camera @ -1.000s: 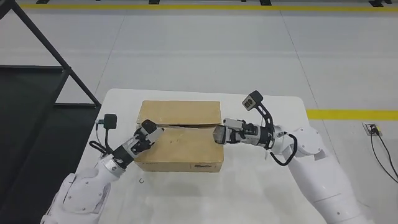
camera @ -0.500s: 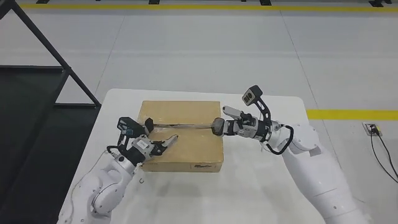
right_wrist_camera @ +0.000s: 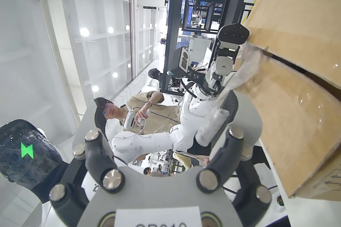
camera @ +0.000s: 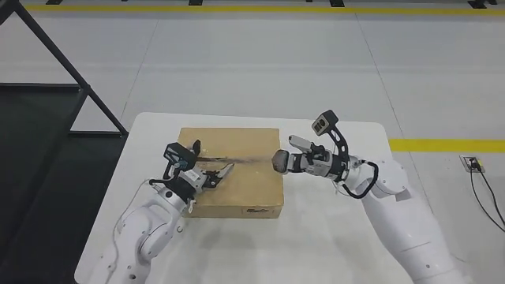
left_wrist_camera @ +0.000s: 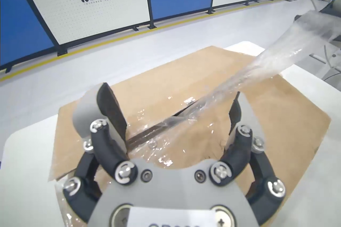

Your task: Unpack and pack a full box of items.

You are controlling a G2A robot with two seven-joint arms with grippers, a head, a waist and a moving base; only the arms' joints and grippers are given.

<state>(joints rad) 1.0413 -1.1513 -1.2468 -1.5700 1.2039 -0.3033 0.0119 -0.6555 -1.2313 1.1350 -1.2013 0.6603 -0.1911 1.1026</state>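
A brown cardboard box [camera: 229, 193] sits in the middle of the white table [camera: 331, 229]. Its top flaps meet at a dark seam. A strip of clear tape [left_wrist_camera: 266, 60] is peeled off the seam and stretches up toward the right arm. My left gripper [camera: 217, 175] hovers open over the box's left part, its fingers astride the seam [left_wrist_camera: 159, 127]. My right gripper [camera: 284, 151] is open at the seam's right end, just past the box edge. The clear tape [right_wrist_camera: 247, 63] clings to one of its fingers [right_wrist_camera: 229, 111] and runs back to the box [right_wrist_camera: 293, 105].
A black metal frame [camera: 47, 71] stands on the floor left of the table. Bare table surface lies right of the box and in front of it. A yellow line [camera: 442, 145] marks the floor to the right.
My left arm has swung from the box's left front edge up over the top, and its gripper now stands open over the seam. The right gripper shifted slightly toward the far side, at the seam's end.
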